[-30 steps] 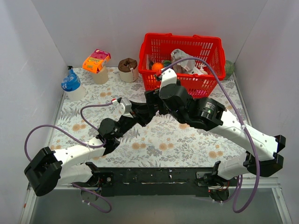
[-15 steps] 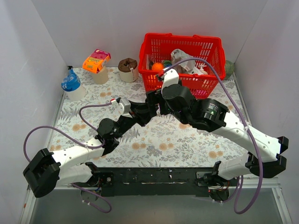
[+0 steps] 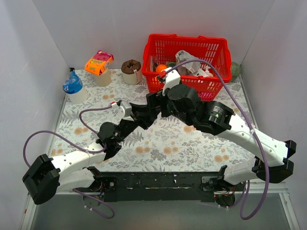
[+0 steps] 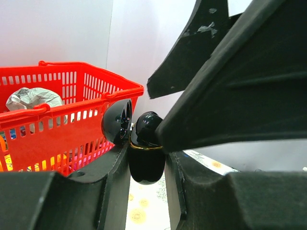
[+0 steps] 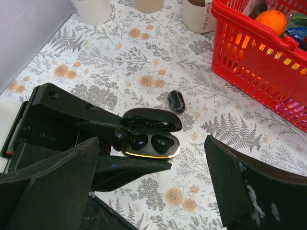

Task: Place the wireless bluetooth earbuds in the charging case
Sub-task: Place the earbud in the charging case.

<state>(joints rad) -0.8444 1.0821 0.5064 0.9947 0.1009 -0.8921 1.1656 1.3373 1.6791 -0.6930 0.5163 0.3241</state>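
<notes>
My left gripper (image 4: 146, 168) is shut on the black charging case (image 5: 149, 143), holding it above the flowered table with the lid (image 5: 151, 120) open. One black earbud (image 5: 120, 139) sits at the left end of the case, by the left well. A second earbud (image 5: 177, 100) lies loose on the table just beyond the case. My right gripper (image 5: 151, 141) is open and hangs right over the case, a finger on either side, touching nothing. In the left wrist view the case (image 4: 145, 160) is clamped between the fingers. In the top view both grippers meet mid-table and hide the case.
A red basket (image 3: 187, 37) full of items stands at the back right, close behind the grippers. Three cups line the back left: a blue-lidded one (image 3: 73, 87), one with an orange packet (image 3: 99, 64), a brown one (image 3: 131, 71). White walls enclose the table.
The right gripper has moved a little to the left and opened slightly wider. The left arm, still holding the case, has barely moved.
</notes>
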